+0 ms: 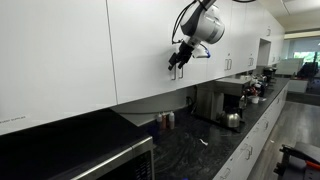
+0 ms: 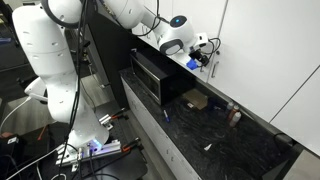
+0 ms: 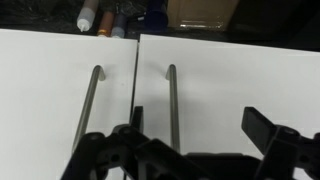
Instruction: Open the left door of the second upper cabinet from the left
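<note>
Exterior views are low-res and soft: the window (image 1: 300, 48) at the far end blows out, and the black counter (image 1: 185, 150) is dim with a faint sheen, in shadow under the cabinets (image 1: 150, 40). Wrist view: white doors (image 3: 50, 90) evenly lit, handles (image 3: 172, 100) throw soft shadows, gripper (image 3: 197, 125) is a dark, blurry silhouette near the lens.

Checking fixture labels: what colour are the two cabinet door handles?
Silver-grey handles, against white doors; clearest in the wrist view.
</note>
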Robot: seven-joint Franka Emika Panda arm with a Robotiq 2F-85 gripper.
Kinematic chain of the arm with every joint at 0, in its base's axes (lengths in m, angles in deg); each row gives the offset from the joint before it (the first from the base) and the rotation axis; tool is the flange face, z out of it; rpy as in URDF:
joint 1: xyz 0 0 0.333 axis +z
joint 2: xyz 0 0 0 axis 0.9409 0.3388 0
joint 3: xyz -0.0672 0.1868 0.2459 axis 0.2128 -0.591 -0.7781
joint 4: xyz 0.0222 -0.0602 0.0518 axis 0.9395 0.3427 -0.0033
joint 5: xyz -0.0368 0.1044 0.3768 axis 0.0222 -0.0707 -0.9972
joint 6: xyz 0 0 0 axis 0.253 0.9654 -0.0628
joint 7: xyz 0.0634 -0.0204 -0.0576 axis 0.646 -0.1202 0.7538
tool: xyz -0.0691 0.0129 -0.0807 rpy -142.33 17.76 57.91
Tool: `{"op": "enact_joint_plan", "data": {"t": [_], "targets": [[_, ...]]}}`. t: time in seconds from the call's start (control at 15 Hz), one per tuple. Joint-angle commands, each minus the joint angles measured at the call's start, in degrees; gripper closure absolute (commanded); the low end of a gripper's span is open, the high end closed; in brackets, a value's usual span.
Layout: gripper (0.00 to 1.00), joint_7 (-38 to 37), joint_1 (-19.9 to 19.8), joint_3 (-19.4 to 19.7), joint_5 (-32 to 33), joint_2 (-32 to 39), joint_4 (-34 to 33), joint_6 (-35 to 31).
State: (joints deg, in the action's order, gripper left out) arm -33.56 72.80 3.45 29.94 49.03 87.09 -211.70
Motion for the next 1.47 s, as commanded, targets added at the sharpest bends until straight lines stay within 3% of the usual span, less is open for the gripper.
{"op": "enact_joint_plan", "data": {"t": [0.0, 0.6, 0.67, 0.73, 1.4], "targets": [[0.00, 3.9, -1.4, -1.1, -2.6, 1.8, -2.0, -1.4], [0.00, 2.8, -1.3, 0.0, -1.7, 2.1, -1.9, -2.4], [0.25, 2.8, -1.3, 0.0, -1.6, 2.0, -1.8, -2.5], [0.26, 2.8, -1.3, 0.1, -1.6, 2.0, -1.8, -2.5], [0.96, 2.8, -1.2, -0.1, -1.8, 1.8, -1.4, -3.2]]}}
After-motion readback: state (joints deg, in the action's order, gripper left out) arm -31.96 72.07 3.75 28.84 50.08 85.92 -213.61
